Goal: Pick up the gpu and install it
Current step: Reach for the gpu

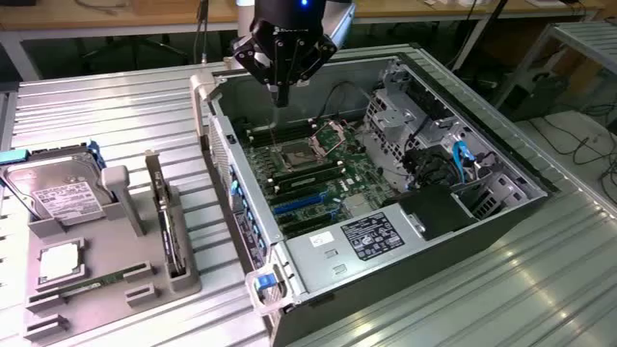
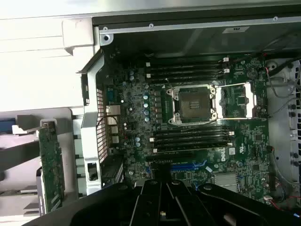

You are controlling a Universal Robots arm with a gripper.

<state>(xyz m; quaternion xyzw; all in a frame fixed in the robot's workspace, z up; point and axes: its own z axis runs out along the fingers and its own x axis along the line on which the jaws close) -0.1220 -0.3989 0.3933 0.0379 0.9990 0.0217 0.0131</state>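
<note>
Jaws pressed together and empty, the gripper (image 1: pixel 280 96) hangs over the open computer case (image 1: pixel 492 130); the gpu (image 1: pixel 162 217) stands on edge in a grey holder (image 1: pixel 164 289) beside it, apparently slotted upright for grasping from above

gpu (image 1: pixel 167 220) edge-on in its grey holder (image 1: pixel 126 249), face hidden; arm (image 1: pixel 289 9) above the hand (image 1: pixel 279 97) cut off

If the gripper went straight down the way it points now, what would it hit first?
Probably the motherboard inside the open case, near the CPU socket; the gripper hangs above it, exact spot unclear.
</note>
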